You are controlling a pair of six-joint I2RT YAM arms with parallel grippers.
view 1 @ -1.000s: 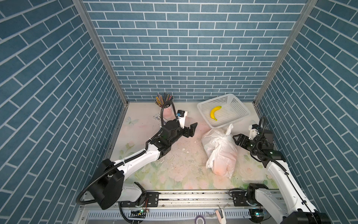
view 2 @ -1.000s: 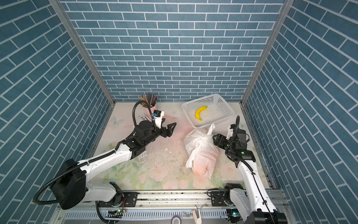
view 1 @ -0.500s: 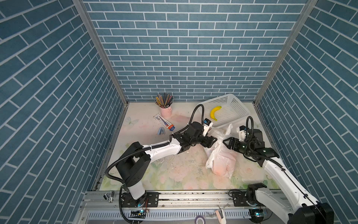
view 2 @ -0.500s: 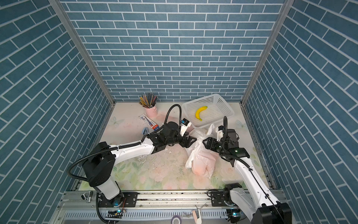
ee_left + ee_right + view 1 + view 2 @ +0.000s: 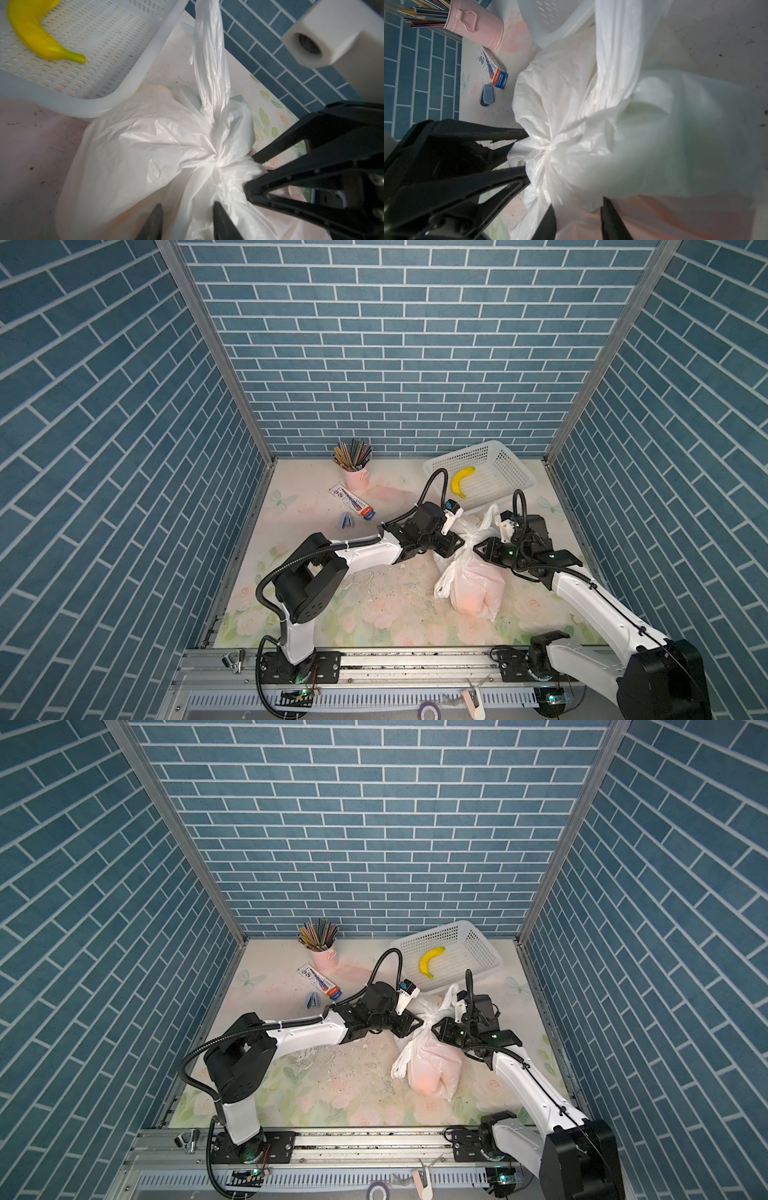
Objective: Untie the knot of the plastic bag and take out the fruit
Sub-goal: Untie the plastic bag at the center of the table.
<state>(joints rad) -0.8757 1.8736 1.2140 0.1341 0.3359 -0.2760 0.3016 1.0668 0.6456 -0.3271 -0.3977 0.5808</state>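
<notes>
Left wrist view: we see the left gripper with its two dark fingertips pressed into the white film of the plastic bag. A bunched fold is caught between them, just beside the knot. Across the knot the right gripper bites the film from the opposite side, its jaws narrowed on a gathered pleat. The right wrist view gives us the same grip from the other arm: both pairs of jaws are clamped on film, and the knot sits tied between them. One handle loop rises from the knot, twisted and tall.

In both top views the two grippers meet tip to tip over the bag's far end. The bag lies a little right of the tabletop's centre, about midway between its near and far edges. The fruit shows only as an orange-pink glow through the film, and we cannot tell the pieces apart.

Just beyond the bag, in the far right corner, stands the white basket with a banana in it. Along the far edge to its left we see a pink cup of pencils. A small box and a blue clip-like thing lie near the cup, well apart from the bag.
</notes>
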